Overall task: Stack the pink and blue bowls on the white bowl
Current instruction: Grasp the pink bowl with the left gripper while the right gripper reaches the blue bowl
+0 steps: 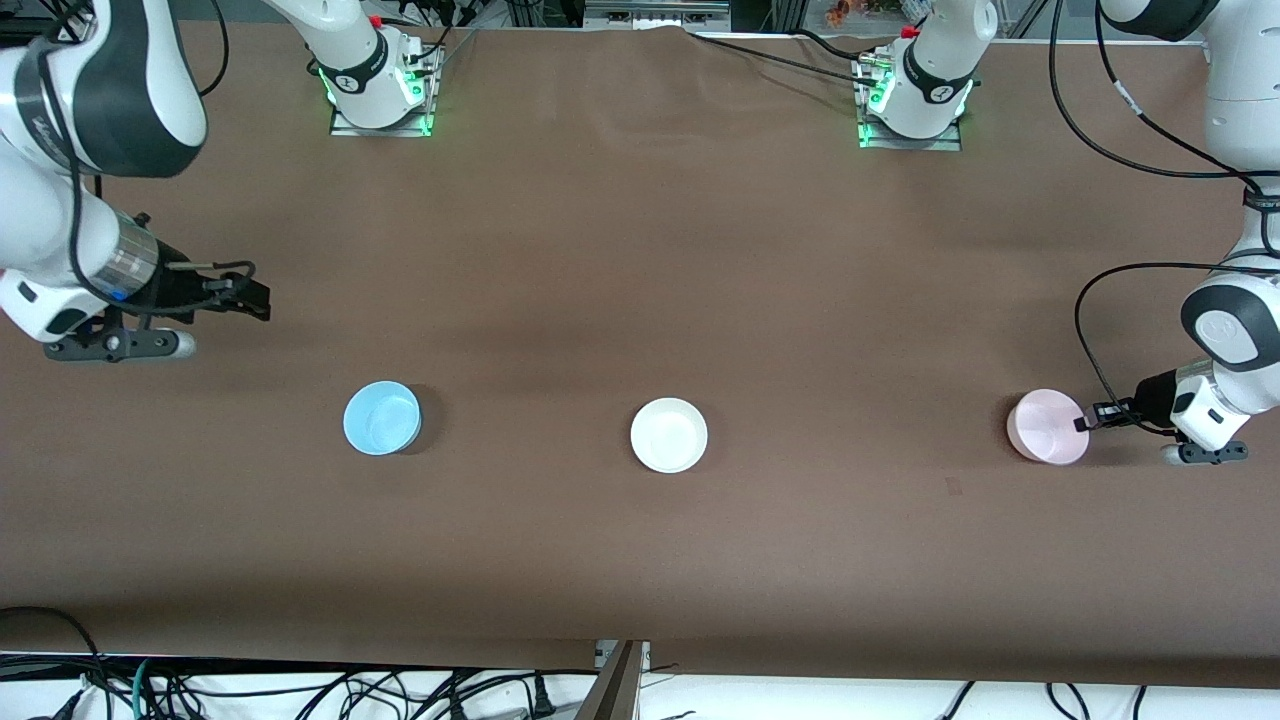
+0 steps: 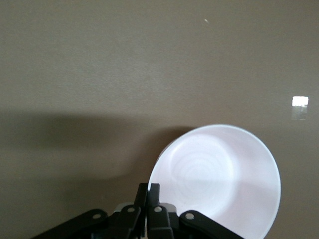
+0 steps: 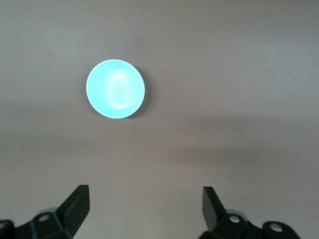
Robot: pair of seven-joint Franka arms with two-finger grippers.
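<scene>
The left gripper (image 1: 1083, 422) is down at the pink bowl (image 1: 1046, 427), at the left arm's end of the table. Its fingers (image 2: 148, 199) are pressed tight onto the bowl's rim, pinching the wall between them, as the left wrist view shows. That bowl looks tipped a bit in the front view, with the opening facing away from the white bowl, though I can't say whether it's off the table or not. In the left wrist view the pink bowl (image 2: 219, 179) washes out nearly white, with faint rings on the inside bottom.

The right gripper (image 1: 255, 298) hangs in the air over bare table near the right arm's end, jaws spread wide with nothing between them. In the right wrist view the blue bowl (image 3: 115, 88) sits well clear of the two fingertips (image 3: 77, 201). So the right arm is moving toward the blue bowl.

All three bowls sit in a rough row across the brown table (image 1: 640, 250). The blue bowl (image 1: 381, 417) is toward the right arm's end, the white bowl (image 1: 669, 434) is about in the middle, and the pink one is at the other end. All well apart from each other, nothing stacked yet.

Looks-wise they're plain round bowls of about the same size: light sky blue, glossy white, pale pink. No patterns, logos or writing on any of them that I can make out.
</scene>
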